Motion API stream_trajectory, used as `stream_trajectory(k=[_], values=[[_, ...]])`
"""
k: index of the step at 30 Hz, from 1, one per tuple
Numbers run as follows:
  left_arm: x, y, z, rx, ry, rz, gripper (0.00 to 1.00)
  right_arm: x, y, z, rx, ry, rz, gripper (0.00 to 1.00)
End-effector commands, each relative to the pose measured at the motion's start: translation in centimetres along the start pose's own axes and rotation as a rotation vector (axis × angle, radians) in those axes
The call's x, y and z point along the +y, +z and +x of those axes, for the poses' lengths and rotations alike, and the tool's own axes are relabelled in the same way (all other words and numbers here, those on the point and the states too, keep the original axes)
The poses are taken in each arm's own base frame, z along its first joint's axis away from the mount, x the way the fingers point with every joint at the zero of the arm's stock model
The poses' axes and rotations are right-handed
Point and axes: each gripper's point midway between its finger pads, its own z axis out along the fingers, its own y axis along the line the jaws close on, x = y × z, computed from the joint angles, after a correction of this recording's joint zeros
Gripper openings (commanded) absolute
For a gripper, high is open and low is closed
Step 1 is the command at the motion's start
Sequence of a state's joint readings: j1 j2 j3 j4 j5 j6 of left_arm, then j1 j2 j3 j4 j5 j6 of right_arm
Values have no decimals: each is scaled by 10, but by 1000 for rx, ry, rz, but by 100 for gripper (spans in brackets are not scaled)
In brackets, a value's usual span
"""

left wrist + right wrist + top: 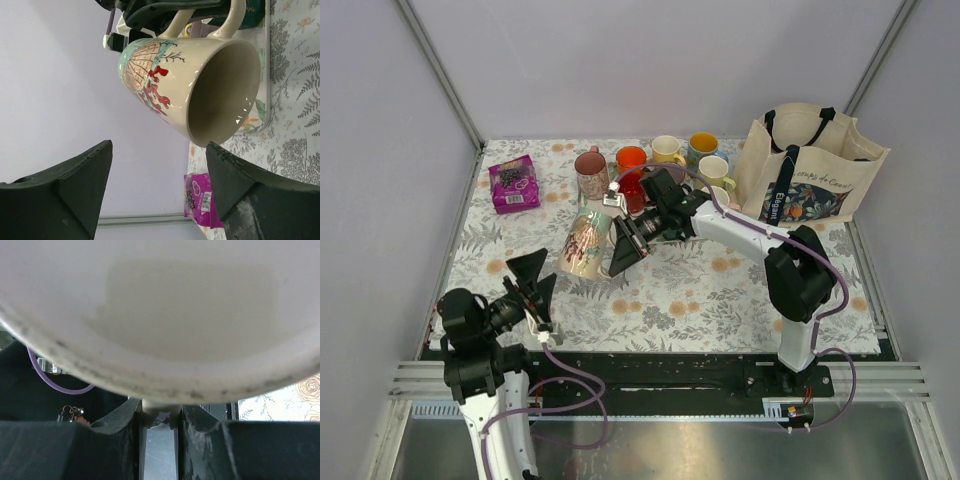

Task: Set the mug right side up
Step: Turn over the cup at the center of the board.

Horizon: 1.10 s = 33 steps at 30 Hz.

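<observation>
Mug point(585, 245) tilted, long axis running far to near, mouth toward the left gripper point(532, 274), spread wide and empty; right gripper point(618, 243) clamps its handle point(200, 22).

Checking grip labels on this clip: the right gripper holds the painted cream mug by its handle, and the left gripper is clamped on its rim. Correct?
Not the left one. The left gripper is open and apart from the mug, its jaws spread short of the rim, as the left wrist view shows. The right gripper does hold the handle.
</observation>
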State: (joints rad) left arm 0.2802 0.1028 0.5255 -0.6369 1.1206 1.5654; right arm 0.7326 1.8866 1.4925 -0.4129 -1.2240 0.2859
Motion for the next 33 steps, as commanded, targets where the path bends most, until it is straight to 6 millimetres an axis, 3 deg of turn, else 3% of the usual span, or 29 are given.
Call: stream_trajectory(k=[1, 7, 12, 17, 20, 24, 27, 33], values=[[27, 6, -22, -142, 88, -15, 79, 63, -19, -17, -41, -240, -108, 0], [18, 7, -36, -234, 104, 52, 79, 68, -20, -26, -50, -248, -110, 0], [22, 14, -17, -204, 210, 65, 78, 71, -20, -25, -45, -250, -125, 0], [47, 26, 15, -159, 271, 37, 78, 73, -19, -26, -42, -240, -150, 0], [51, 30, 13, -184, 265, 44, 77, 75, -18, -29, -43, -238, -167, 0], [40, 36, -8, -250, 248, 59, 76, 75, -17, -32, -49, -218, -173, 0], [50, 44, -15, -254, 257, 5, 68, 74, -15, -32, -46, -206, -181, 0], [84, 68, 3, -98, 104, -87, 37, 73, -15, -33, -46, -198, -188, 0]])
